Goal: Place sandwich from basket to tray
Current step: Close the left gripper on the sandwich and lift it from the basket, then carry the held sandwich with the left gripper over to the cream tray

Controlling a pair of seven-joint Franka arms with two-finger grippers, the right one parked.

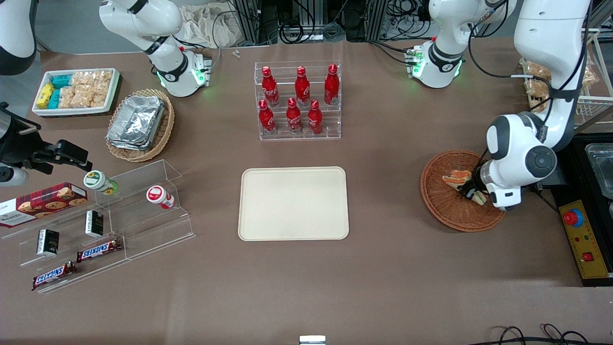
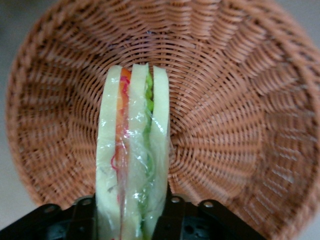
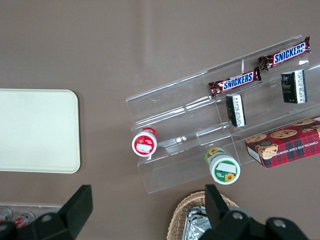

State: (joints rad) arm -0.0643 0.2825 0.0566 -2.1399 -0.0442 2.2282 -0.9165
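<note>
Sandwich [image 2: 132, 165]: wrapped wedge, standing on edge in the basket, white bread with orange and green layers showing; sits right between the gripper's fingers.
Tray [image 1: 293, 203]: biggest task item, cream, flat on the table, well apart from basket, toward the parked arm's end. Nothing on it.
Basket [image 1: 443, 211]: reddish-brown wicker, round, toward the working arm's end. The orange-topped part in basket just beside the gripper is the sandwich itself.
Gripper [image 2: 131, 212]: down inside basket, fingers closed onto the sandwich's two bread faces, one each side; grip looks snug, so I'd judge it held.
Key relation: sandwich's long axis runs straight out from gripper along the fingers' line, point end away from wrist; slices stand parallel to the finger pads. So squeeze goes across the layers, gd for a firm hold.
Step (judgement): grasp made, lift not clearly begun; sandwich base appears near basket floor.
Next (judgement): raise clear of basket rim, then carry sideways to tray.
Risk: wrap is slick, soft bread may squash or slip; rim could catch the tip if lift is too low.
</note>
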